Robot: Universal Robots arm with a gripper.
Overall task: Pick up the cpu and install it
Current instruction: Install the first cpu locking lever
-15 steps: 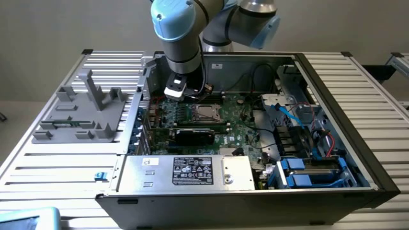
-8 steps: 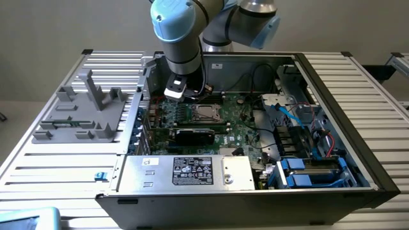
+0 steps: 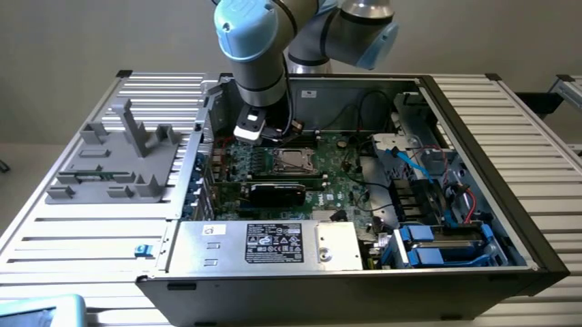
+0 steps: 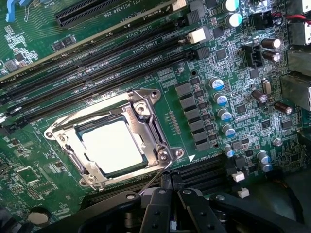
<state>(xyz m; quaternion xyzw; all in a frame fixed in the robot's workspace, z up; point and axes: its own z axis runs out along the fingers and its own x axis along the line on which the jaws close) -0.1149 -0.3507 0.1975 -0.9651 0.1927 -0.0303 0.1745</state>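
The cpu [image 4: 112, 145] lies flat inside the metal socket frame [image 4: 154, 127] on the green motherboard, its pale shiny top facing up. In the exterior view the cpu [image 3: 291, 160] sits mid-board inside the open computer case [image 3: 473, 136]. My gripper [image 4: 170, 183] hovers above the board just beside the socket, its black fingers [image 4: 163, 180] pressed together with nothing between them. From outside, the gripper [image 3: 248, 136] hangs over the board to the exterior view's left of the socket.
A grey plastic fixture with upright posts [image 3: 123, 157] stands on the slatted table outside the case. Long black memory slots [image 4: 107, 63] and rows of capacitors [image 4: 221, 99] flank the socket. A power supply [image 3: 264, 242], an expansion card [image 3: 277, 193] and cables [image 3: 409, 163] crowd the case.
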